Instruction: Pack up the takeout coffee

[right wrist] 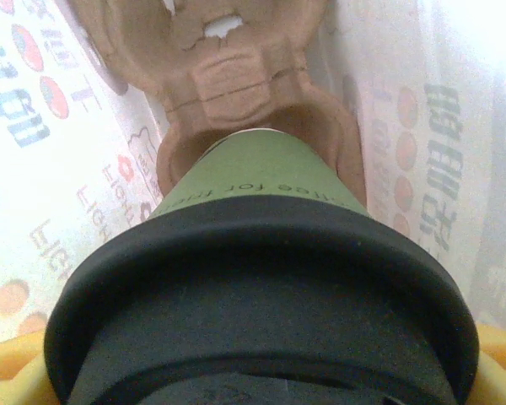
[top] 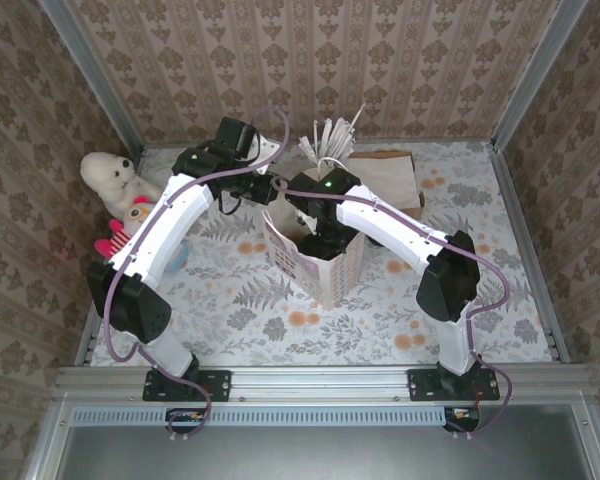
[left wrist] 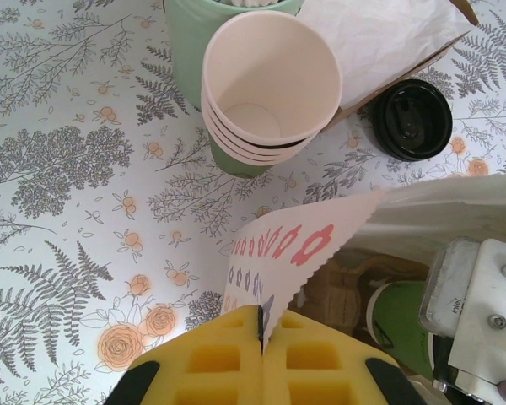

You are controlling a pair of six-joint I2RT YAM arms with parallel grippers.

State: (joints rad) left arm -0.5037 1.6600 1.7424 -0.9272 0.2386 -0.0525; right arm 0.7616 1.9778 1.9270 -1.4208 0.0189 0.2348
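Inside the bag (left wrist: 278,249), right pincer (right wrist: 253,380) grips green black-lidded cup (right wrist: 261,186); left pincer (left wrist: 261,333) pinches bag rim.

Right claw (top: 321,243) inside the mouth of the white paper bag (top: 315,278), left claw (top: 267,192) at its rim

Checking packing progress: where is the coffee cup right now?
Right wrist view: the coffee cup sits inside the paper bag mid-table, its base at a pocket of the brown cardboard carrier, in the right gripper.
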